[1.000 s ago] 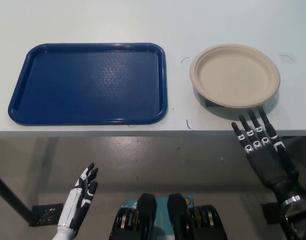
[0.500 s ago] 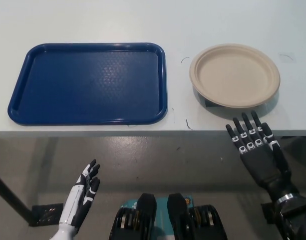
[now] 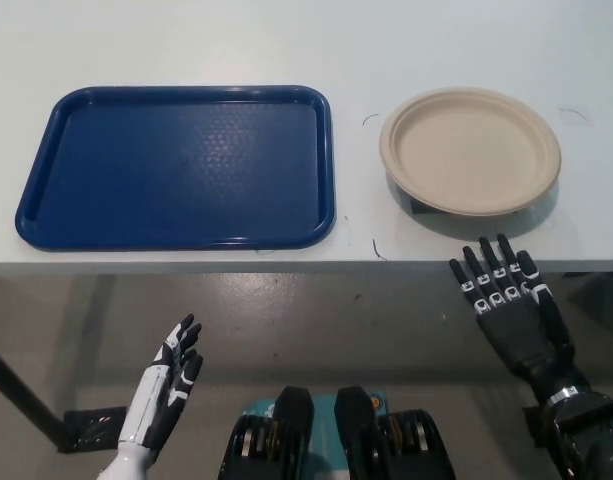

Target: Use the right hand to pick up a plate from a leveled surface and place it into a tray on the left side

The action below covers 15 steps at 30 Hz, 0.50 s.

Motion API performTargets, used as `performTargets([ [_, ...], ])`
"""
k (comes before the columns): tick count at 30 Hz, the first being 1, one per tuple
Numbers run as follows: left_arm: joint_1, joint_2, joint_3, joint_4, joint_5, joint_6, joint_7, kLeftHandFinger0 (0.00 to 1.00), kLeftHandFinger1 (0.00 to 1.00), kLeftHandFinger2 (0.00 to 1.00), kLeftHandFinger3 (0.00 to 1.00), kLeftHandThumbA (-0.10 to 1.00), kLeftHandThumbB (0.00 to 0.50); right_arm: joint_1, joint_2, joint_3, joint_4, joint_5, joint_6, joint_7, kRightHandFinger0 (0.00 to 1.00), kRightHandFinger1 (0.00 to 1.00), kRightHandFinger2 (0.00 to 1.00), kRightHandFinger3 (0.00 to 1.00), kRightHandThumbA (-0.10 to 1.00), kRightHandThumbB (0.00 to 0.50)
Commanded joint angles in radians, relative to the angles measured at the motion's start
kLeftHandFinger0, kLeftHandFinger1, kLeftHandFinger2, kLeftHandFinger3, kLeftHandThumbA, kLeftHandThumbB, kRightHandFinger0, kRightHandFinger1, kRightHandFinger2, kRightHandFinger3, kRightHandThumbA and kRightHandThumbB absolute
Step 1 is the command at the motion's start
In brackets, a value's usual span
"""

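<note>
Your right robot hand (image 3: pixel 508 305) is released, fingers spread at the table (image 3: pixel 386 40) edge below the plate (image 3: pixel 470 150). The tray (image 3: pixel 176 165) is empty, left robot hand (image 3: pixel 166 385) idle low.

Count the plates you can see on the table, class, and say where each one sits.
1. The beige plate sits on the white table, right of the blue tray, just beyond the open right hand. None looks hidden.
</note>
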Motion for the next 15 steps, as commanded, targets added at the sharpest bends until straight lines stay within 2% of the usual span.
performTargets([
  [1, -0.019, 0.009, -0.002, -0.008, -0.003, -0.040, 0.022, 1.00, 1.00, 1.00, 1.00, 0.92, 0.195, -0.070, -0.014, -0.017, 0.037, -0.045, -0.014, 0.059, 1.00, 1.00, 1.00, 1.00, 1.00, 0.379],
  [11, -0.018, 0.011, -0.005, -0.011, -0.002, -0.040, 0.021, 1.00, 1.00, 1.00, 1.00, 0.93, 0.199, -0.136, -0.018, -0.052, 0.107, -0.079, -0.021, 0.083, 1.00, 1.00, 1.00, 1.00, 1.00, 0.391],
  [15, -0.018, 0.015, -0.007, -0.011, 0.005, -0.040, 0.023, 1.00, 1.00, 1.00, 1.00, 0.93, 0.185, -0.156, -0.016, -0.062, 0.112, -0.090, -0.017, 0.074, 1.00, 1.00, 1.00, 1.00, 1.00, 0.394],
])
